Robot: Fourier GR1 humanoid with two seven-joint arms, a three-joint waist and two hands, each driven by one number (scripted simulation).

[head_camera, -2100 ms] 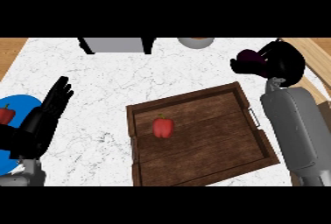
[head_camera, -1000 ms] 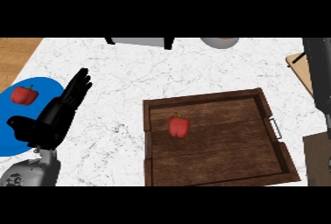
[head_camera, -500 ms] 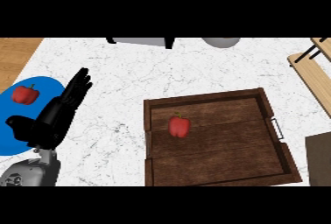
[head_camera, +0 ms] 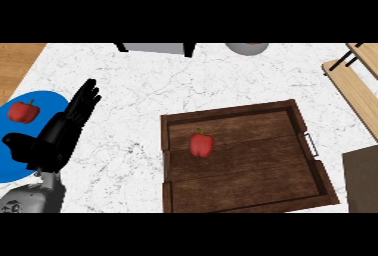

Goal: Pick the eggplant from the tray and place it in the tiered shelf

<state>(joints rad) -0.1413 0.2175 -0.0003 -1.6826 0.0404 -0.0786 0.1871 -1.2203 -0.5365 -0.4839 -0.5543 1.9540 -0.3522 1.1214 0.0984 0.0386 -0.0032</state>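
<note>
No eggplant shows in the head view. The dark wooden tray (head_camera: 230, 111) lies right of centre on the white marble counter and holds only a red bell pepper (head_camera: 200, 144) in its left half. A corner of the tiered shelf (head_camera: 360, 95), light wooden slats on a black frame, enters at the upper right edge. My left hand (head_camera: 55, 137) rests at the left, fingers straight and pointing up, open and holding nothing. My right hand is out of view.
A blue plate (head_camera: 13, 167) lies under my left hand at the left edge, with a second red pepper (head_camera: 23, 111) on it. A grey round object (head_camera: 247, 48) and a grey box (head_camera: 156, 47) stand at the back edge. A dull brown-grey block (head_camera: 363, 175) sits at the right edge.
The right arm, which held a dark purple thing at the upper right 2.1 s ago, has left the view. The view has shifted, and the shelf corner now shows more clearly. The left hand has stayed still.
</note>
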